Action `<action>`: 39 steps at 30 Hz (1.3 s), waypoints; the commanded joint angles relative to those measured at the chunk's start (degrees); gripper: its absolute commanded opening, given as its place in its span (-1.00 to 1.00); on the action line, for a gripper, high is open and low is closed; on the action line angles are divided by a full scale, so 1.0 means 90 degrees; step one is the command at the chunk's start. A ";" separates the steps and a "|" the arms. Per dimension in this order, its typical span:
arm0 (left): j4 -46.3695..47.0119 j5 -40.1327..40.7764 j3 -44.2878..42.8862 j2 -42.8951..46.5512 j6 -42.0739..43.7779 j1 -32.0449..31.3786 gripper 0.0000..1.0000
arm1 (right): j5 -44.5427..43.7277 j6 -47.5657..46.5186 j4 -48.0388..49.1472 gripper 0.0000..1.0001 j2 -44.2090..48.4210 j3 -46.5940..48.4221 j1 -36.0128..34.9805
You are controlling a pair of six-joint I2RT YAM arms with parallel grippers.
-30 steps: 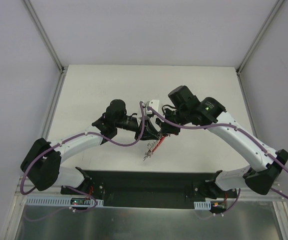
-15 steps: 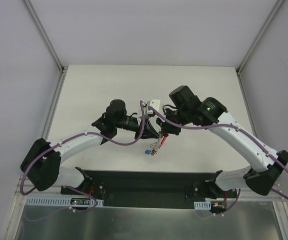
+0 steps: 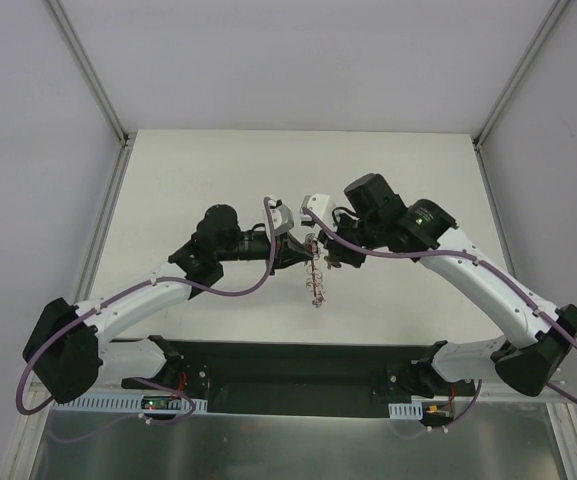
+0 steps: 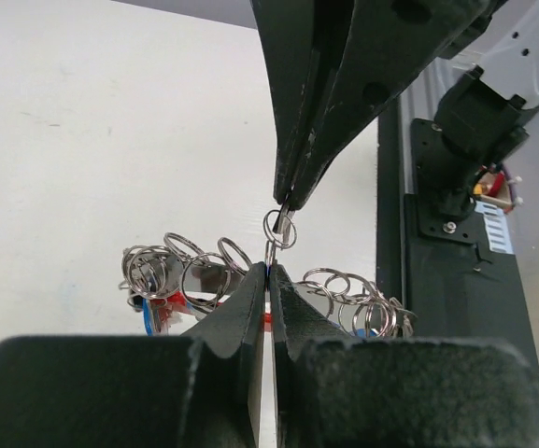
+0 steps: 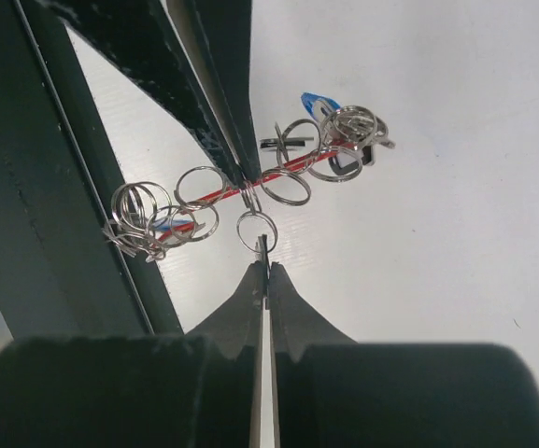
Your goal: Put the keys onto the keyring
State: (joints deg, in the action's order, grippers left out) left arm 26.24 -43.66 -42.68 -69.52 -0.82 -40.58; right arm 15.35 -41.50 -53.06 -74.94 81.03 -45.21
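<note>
Two arms meeting above the middle of the white tabletop (image 3: 218,170), with the keyring (image 3: 315,272) hanging between their tips, just ahead of the black base plate (image 3: 288,372) at the near edge. In the left wrist view, the left gripper (image 4: 267,273) enters from below with its fingers (image 4: 236,317) pressed together on a thin wire loop at the centre of the keyring (image 4: 180,271). The right gripper (image 4: 285,198) enters from above, tips closed and pinching a small ring (image 4: 279,227) just above that loop. The two sets of tips lie near each other without touching. Clusters of silvery rings spread to either side of the grip. The right wrist view shows the same arrangement reversed: the right gripper (image 5: 263,250) is clamped on the small ring (image 5: 255,227), and the left gripper (image 5: 241,175) descends to the slender red tag (image 5: 218,194) that runs through the bunch. A blue-headed key (image 5: 318,103) sits among the outer rings of the keyring (image 5: 344,140). The lowest rings hang clear of the tabletop.
</note>
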 commanded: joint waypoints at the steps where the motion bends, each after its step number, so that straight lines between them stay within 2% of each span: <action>1: 0.0073 0.0983 0.0171 0.0468 0.0228 -0.0003 -1.00 | -0.0504 0.0508 0.0026 -0.98 0.0172 -0.0263 0.0092; 9: 0.0063 0.1130 0.0230 0.0566 0.0286 -0.0003 -1.00 | -0.0534 0.1309 0.0903 -0.98 0.0075 -0.0722 0.0248; 17: 0.0531 0.1092 0.0445 0.0566 0.0140 -0.0003 -1.00 | 0.0295 0.2237 0.1969 -0.98 -0.0023 -0.1220 0.0404; 19: 0.0561 0.1082 0.0474 0.0527 0.0130 -0.0003 -1.00 | 0.0480 0.2277 0.2135 -0.75 -0.0023 -0.1298 0.0453; 21: 0.0580 0.1062 0.0494 0.0517 0.0159 -0.0003 -1.00 | 0.0540 0.2209 0.2204 -0.38 0.0025 -0.1425 0.0531; 25: 0.0552 0.0965 0.0523 0.0517 0.0315 -0.0003 -1.00 | 0.1182 0.1994 0.2399 -0.07 0.0279 -0.1660 0.0911; 31: 0.0298 0.0623 0.0435 0.0585 0.0657 -0.0003 -1.00 | 0.2530 0.1253 0.2380 -0.07 0.0397 -0.1582 0.1410; 39: 0.0034 0.0281 0.0240 0.0663 0.0882 -0.0003 -1.00 | 0.3508 0.0509 0.2028 -0.15 0.0075 -0.1143 0.1508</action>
State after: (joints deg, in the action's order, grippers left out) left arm 24.53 -37.23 -37.71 -65.84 5.28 -40.80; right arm 38.79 -31.62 -34.24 -73.56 66.89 -32.08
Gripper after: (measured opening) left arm 0.007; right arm 0.430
